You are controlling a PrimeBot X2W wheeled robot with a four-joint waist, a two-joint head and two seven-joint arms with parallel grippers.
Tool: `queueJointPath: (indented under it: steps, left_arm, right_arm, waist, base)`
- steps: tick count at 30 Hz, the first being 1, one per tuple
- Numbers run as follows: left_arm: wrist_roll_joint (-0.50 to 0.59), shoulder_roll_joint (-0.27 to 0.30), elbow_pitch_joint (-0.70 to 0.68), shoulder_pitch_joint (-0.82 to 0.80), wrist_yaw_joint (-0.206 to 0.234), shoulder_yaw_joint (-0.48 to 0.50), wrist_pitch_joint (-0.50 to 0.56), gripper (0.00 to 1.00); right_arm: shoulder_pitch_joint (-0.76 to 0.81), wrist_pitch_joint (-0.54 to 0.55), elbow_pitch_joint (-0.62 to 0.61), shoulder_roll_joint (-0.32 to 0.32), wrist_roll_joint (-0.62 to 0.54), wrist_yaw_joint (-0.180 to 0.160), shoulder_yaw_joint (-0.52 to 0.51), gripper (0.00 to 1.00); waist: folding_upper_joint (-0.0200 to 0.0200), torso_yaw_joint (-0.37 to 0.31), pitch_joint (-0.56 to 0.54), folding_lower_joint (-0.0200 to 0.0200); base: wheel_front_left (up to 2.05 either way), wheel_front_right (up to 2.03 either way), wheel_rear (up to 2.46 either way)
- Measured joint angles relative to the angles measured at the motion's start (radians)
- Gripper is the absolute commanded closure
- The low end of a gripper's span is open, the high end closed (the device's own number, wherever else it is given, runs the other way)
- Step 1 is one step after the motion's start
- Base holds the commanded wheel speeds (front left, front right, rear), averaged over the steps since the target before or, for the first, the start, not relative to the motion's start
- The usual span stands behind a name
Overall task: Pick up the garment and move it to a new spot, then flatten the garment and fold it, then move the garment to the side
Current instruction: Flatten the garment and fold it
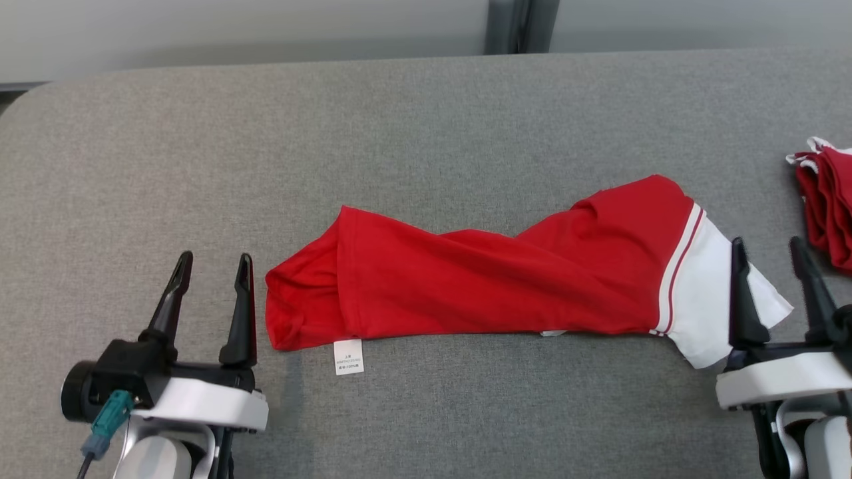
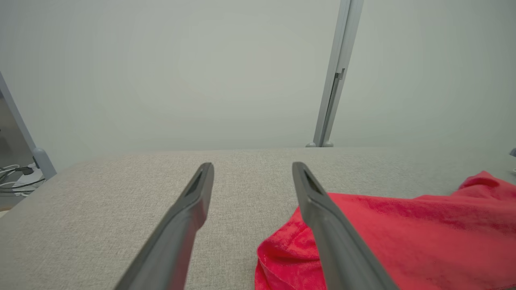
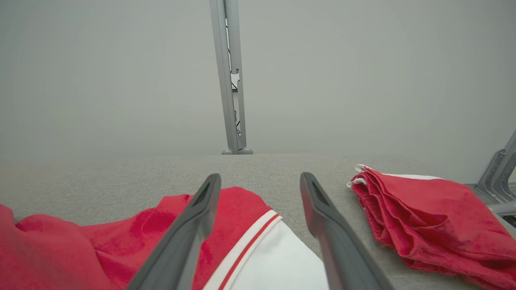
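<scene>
**While both hands wait open, the red garment lies twisted and unflattened**

As the robot stands at the near edge, its left hand (image 1: 216, 256) sits low over the grey surface (image 1: 426, 133). Its fingers are spread with nothing between them, just beside the rolled left end of the garment (image 1: 492, 279). Its right hand (image 1: 767, 241) is likewise spread wide and grips nothing. Its inner finger crosses the white panel (image 1: 699, 293) at the garment's right end, though I cannot tell whether it touches the cloth.

A small white care tag (image 1: 349, 356) sticks out from the near hem. It carries a few lines of print, too small to read, and no brand shows.

Beyond it the garment stretches across the middle of the surface as a long, twisted band. It is red for most of its length, with a thin red stripe where the white begins. To my eye flattening is the step in hand. It would go best if each hand pinched a single layer at an outer corner, not the whole roll. The hands could then draw the ends apart to undo the twist before any fold.

Farther right, well apart, lies a pile of red cloth (image 1: 829, 206).
</scene>
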Motion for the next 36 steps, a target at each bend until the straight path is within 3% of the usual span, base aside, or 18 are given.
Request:
queueJointPath:
  steps: [7,19,28,36]
  left_arm:
    - [0.002,-0.006,-0.005,0.064,0.011,-0.004,0.0,0.0]
    - [0.001,-0.012,-0.002,0.082,0.013,-0.037,0.016,0.0]
    - [-0.012,-0.03,0.022,0.037,-0.091,-0.169,0.159,0.0]
    - [-0.04,-0.038,0.118,0.025,-0.109,-0.202,0.252,0.0]
  right_arm:
    - [0.073,0.054,-0.087,0.0,-0.014,0.0,0.04,0.0]
    - [0.105,0.078,-0.125,0.0,-0.002,0.0,0.053,0.0]
    - [0.101,0.085,-0.123,0.0,0.02,0.0,0.064,0.0]
    - [0.092,0.075,-0.104,0.0,0.04,0.0,0.067,0.0]
  waist:
    - [0.0,0.007,-0.045,0.0]
    - [0.0,0.012,-0.061,0.0]
    - [0.0,0.005,-0.032,0.0]
    - [0.0,-0.03,-0.001,0.0]
  base:
    - [0.0,0.0,0.0]
    - [0.0,0.0,0.0]
    - [0.0,0.0,0.0]
    - [0.0,0.0,0.0]
